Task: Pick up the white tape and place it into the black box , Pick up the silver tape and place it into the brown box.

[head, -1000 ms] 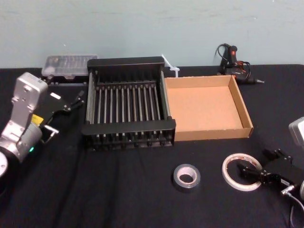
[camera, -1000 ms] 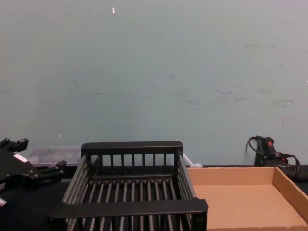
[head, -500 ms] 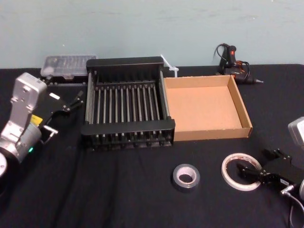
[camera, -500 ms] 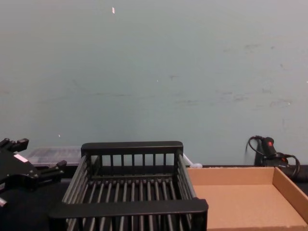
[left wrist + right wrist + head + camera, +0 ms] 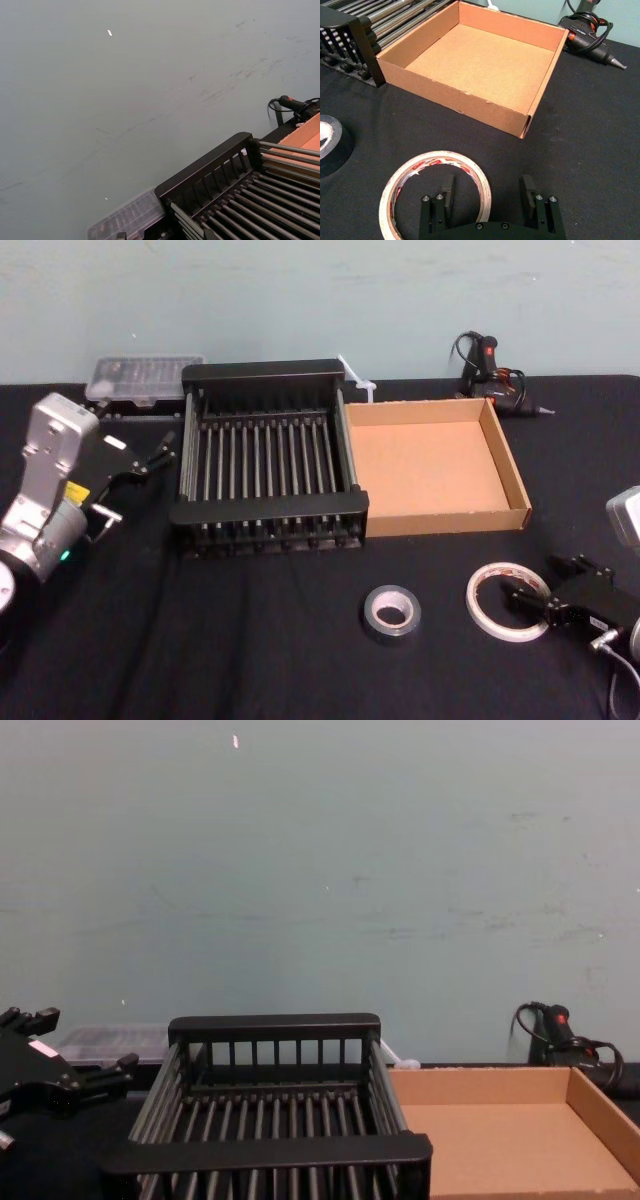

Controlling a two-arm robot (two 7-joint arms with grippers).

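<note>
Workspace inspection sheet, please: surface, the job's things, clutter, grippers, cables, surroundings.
Surface: table under a black cloth.
White tape: flat on the cloth, in front of the brown box.
Silver tape: flat on the cloth, left of the white tape, apart from it.
Black box: nothing in it.
Brown box: nothing in it, side by side with the black box.
Clutter: clear case and glue gun at the back edge.
Right gripper: open, low, straddling the white tape's band.
Left gripper: open, idle left of the black box.
Cables: cord looped at the glue gun.
Surroundings: plain wall.
</note>
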